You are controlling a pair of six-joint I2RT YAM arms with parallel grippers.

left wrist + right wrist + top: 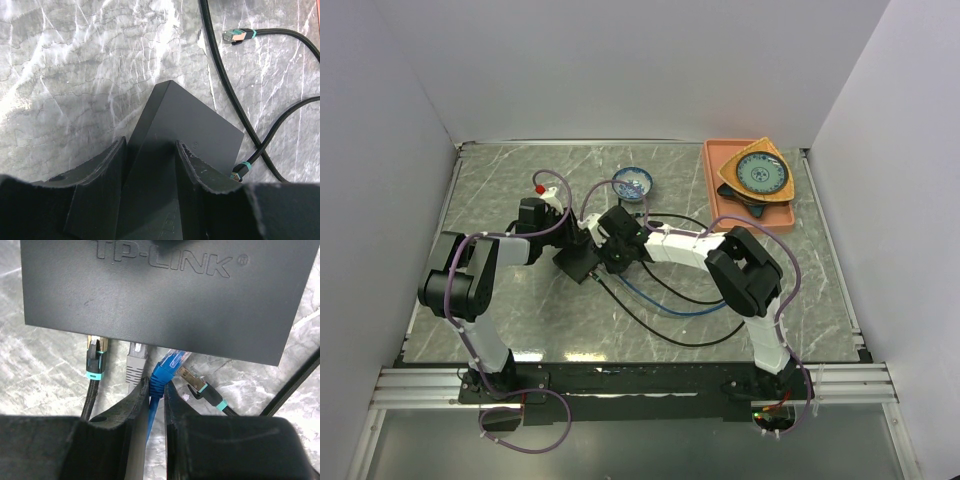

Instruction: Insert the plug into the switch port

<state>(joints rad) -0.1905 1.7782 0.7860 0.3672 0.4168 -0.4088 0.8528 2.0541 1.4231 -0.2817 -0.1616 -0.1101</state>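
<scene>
Saw the whole grey marble table point(804, 272) from the top view only, with an orange tray point(712, 190) carrying a patterned plate point(763, 173) at far right and a small blue bowl point(633, 183) at far centre. Located the switch point(576, 262) left of table centre, between the two arms' ends, with black cables point(670, 335) looped nearby. Noted it as a flat matte-black box, one corner pointing away in the left wrist view. Recorded the left gripper point(150, 145) closed on the switch's body. Read "TP-LINK" embossed on its lid, right wrist view only. Recorded the right gripper point(156, 385) pinched narrowly on the blue plug point(167, 367), tip tilted at the switch's socket edge; could not tell whether seated. Logged a grey plug point(136, 362) just left of it, a teal-banded black plug point(96, 357) further left, and a second black plug point(200, 385) lying aslant at right.
</scene>
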